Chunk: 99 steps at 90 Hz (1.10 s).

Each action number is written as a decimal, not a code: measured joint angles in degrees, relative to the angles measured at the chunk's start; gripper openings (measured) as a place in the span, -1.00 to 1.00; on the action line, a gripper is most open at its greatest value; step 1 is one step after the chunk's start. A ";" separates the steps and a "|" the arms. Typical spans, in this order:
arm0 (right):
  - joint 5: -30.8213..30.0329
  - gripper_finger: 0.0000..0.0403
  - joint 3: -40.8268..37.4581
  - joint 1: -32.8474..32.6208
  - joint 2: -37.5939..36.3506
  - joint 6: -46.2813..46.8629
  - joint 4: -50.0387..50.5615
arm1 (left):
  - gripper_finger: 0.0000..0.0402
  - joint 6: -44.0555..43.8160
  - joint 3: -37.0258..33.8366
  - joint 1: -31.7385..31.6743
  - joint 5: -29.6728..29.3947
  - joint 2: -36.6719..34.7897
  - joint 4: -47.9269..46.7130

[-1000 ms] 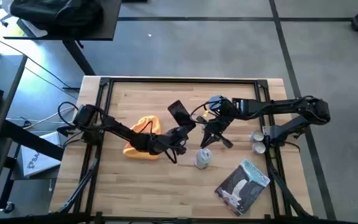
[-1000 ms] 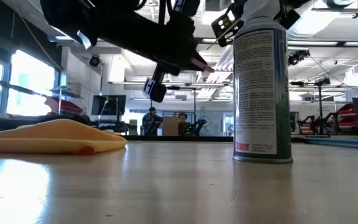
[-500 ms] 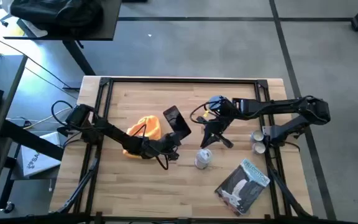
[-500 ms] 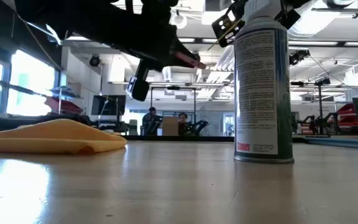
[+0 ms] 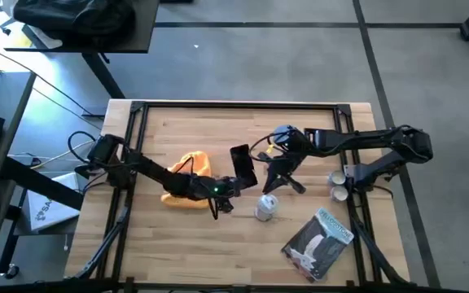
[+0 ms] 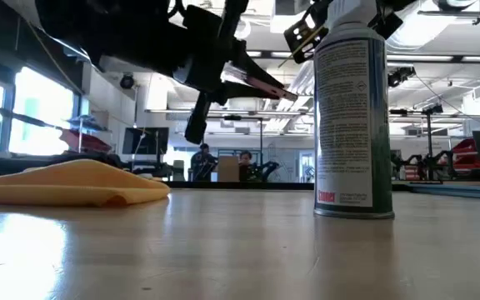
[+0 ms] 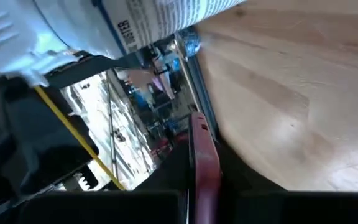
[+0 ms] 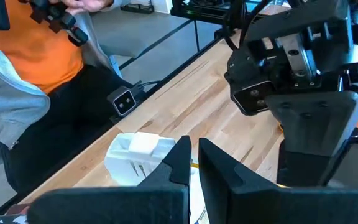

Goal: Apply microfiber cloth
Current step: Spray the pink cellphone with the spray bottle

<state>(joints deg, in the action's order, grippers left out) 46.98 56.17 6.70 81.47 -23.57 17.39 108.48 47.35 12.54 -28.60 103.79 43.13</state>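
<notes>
A wooden table [image 5: 177,236] with a black frame stands on a grey floor; the low view looks past it into a workshop with ceiling lights and two distant people.

The microfiber cloth [image 5: 187,181] lies crumpled on the table, well to the left-arm side of the spray can [image 5: 266,207]. In the low view the cloth [image 6: 73,183] rests flat on the wood, apart from the can [image 6: 353,125].

The left gripper [image 5: 236,181] is raised off the table between the cloth and the can, nearer the can. It is clamped on a black phone [image 5: 243,166], which is held off the table and above the can's base level in the low view [image 6: 252,79]. The left wrist view shows the phone's thin reddish edge [image 7: 202,158] held between the fingers, with the can's printed label close by.

The right gripper [image 5: 282,177] hangs just beside the can, on its far side from the table's near edge. Its fingers [image 8: 219,167] stand close together with a narrow gap, just above the can's white cap [image 8: 138,152]; nothing is seen held.

A grey-blue printed packet [image 5: 319,241] lies beyond the can toward the right-arm corner. A small cup-like item [image 5: 339,185] sits near the right arm's base.

A person in an orange top [image 8: 36,56] is beside the table.
</notes>
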 joint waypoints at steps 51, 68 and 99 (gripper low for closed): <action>-0.21 -1.00 -0.01 0.00 0.00 2.22 0.02 | -0.95 9.57 2.14 -1.79 12.49 0.04 -6.92; -0.20 -1.00 -0.03 0.00 0.02 1.79 0.01 | -0.95 5.67 2.12 -1.21 16.94 0.04 -7.41; -1.38 -1.00 -0.05 -0.45 -0.02 1.29 -0.31 | -0.95 3.30 2.12 -1.60 20.98 0.07 -9.03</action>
<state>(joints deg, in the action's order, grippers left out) 45.60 56.12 6.24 81.45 -22.28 17.08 111.79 49.47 10.94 -7.62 103.85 34.11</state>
